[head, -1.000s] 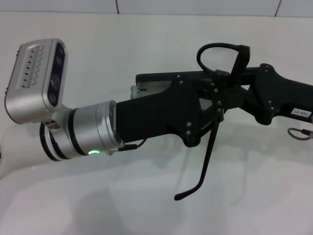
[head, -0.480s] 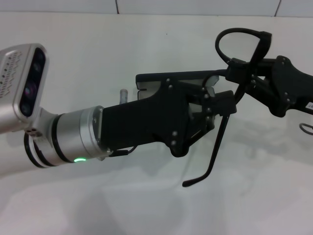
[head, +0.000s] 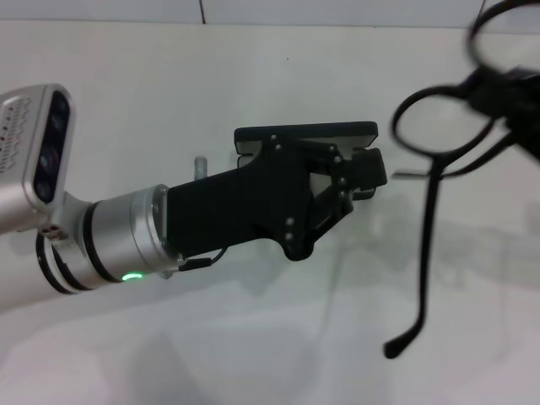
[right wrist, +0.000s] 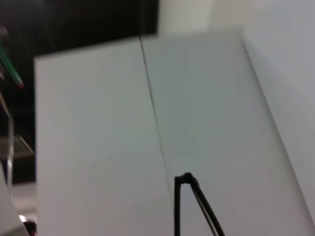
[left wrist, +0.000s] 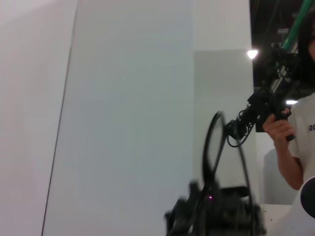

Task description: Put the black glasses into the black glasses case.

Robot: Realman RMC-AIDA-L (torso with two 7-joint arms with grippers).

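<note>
The head camera looks down on the table (head: 253,354) from close above. Both wrist cameras face outward, perhaps upward, sharing the black glasses (head: 439,126) with it.

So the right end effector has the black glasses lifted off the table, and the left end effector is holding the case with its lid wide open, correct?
Yes. In the head view the black glasses case at the left end effector looks open: beneath its black top the light grey lining shows. The rest holds too: the black glasses hang lifted at the right end effector.
</note>
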